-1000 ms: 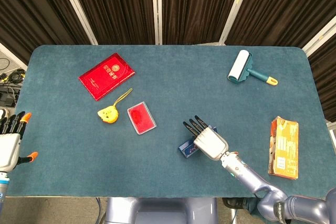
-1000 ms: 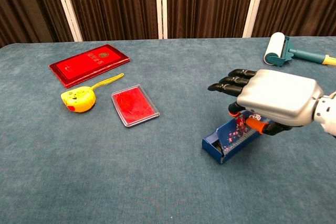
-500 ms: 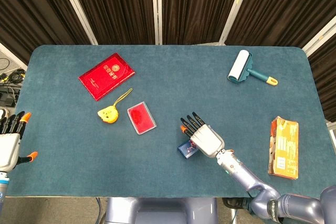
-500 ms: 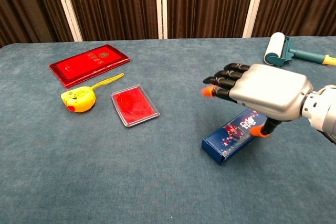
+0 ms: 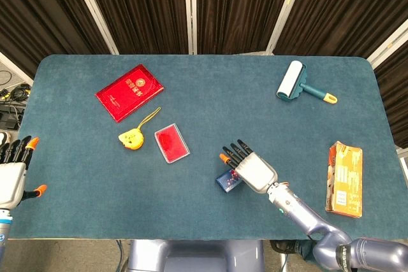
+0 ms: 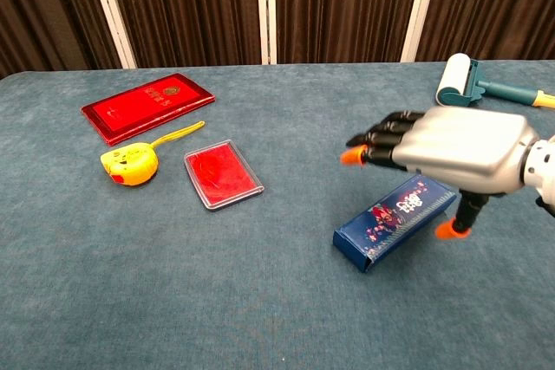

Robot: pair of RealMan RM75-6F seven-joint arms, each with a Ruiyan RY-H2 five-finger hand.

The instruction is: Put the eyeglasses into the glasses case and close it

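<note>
Glasses case (image 6: 395, 220) shut on teal felt table (image 5: 210, 87) — dark curtains (image 5: 236, 4) behind

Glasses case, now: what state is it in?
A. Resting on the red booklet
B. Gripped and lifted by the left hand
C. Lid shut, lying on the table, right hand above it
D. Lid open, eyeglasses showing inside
C: the blue glasses case lies closed on the table, with the right hand open above it, fingers apart.
</note>
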